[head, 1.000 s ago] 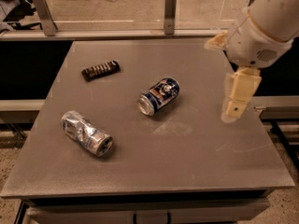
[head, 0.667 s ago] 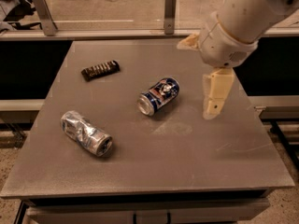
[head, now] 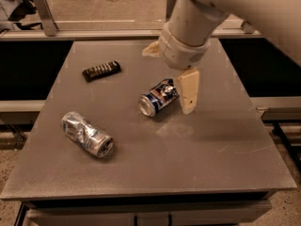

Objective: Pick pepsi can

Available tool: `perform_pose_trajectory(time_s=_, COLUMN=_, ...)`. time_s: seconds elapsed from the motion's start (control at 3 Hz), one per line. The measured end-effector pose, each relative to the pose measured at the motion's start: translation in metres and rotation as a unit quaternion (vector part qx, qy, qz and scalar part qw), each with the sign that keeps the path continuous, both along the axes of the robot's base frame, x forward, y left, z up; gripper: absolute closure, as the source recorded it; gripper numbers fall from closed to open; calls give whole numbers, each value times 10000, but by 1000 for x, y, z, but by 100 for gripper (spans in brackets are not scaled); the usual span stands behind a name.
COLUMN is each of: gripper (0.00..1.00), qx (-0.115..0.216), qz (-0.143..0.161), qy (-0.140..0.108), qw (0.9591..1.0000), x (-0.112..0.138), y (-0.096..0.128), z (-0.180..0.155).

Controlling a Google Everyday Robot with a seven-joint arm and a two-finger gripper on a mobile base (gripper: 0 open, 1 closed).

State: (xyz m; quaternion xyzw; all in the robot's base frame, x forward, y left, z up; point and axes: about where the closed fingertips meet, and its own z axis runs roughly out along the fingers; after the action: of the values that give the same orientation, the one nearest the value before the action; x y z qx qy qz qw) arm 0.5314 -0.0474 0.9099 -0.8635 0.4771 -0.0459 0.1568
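- Camera view, table [head: 225, 168]: grey, flat-topped, seen from above; it carries three items.
- Camera view, pepsi can [head: 159, 97]: dark blue with a red, white and blue emblem. It lies on its side near the middle of the table, one silver end turned toward the near-left of the picture. Body smooth.
- Camera view, gripper [head: 167, 79]: cream-coloured, on a thick pale arm [head: 197, 18] that enters from the top right, and poised over the table just behind the pepsi can. Fingers spread wide, grasping nothing. One finger [head: 188, 92] points downward just beside the can's far end; whether it touches the can cannot be told. The other finger's tip shows at the far side of the wrist.
- Camera view, crushed can [head: 87, 134]: silvery-blue, creased, on its side toward the near-left part of the table, well apart from the pepsi can.
- Camera view, ribbed bar [head: 101, 70]: flat, dark, lying toward the far-left part of the table.
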Motion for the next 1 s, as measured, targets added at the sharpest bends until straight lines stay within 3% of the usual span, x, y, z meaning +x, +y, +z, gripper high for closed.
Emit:
perform_pose_trajectory(time_s=0.33, gripper=0, qx=-374, qz=379, qy=67, qw=9986, x=10, y=18, z=-20)
perform_pose_trajectory(time_s=1.0, gripper=0, qx=-552, qz=1105, qy=486, qw=9912, x=-6, y=38, z=-65)
